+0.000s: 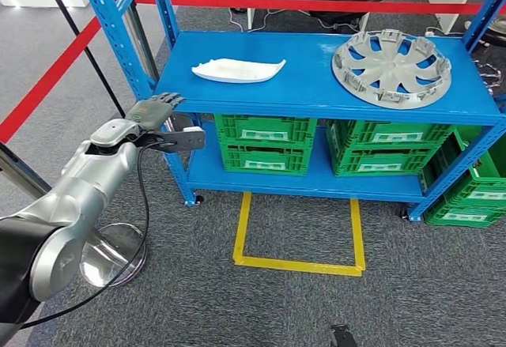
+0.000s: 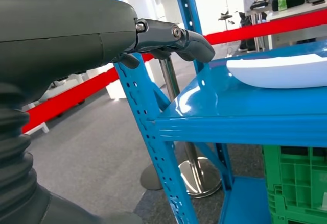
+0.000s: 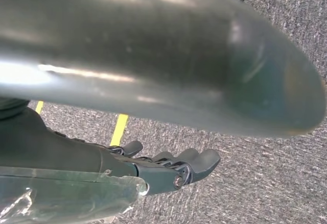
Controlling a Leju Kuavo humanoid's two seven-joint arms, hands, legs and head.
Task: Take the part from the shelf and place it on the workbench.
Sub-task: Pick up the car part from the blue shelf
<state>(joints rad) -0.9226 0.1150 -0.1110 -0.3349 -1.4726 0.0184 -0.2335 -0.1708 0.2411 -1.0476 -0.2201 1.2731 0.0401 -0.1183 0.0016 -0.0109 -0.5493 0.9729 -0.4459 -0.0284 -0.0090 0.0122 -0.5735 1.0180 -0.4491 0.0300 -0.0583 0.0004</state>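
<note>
left robot hand (image 1: pixel 156 110) loosely extended, holding nothing, just off the shelf's (image 1: pixel 298 86) left front corner | right robot hand (image 3: pixel 169 168) hangs over the floor, looks empty | white part (image 1: pixel 237 69) untouched on the top shelf toward its left end | you've barely started: grab and carry both left

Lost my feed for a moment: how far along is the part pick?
Done: nothing; the white part lies on the blue shelf, untouched. In hand: the left hand is raised by the shelf's corner, fingers extended, holding nothing. The right hand hangs over the carpet. Left: reach, grasp, carry to the workbench.
</note>
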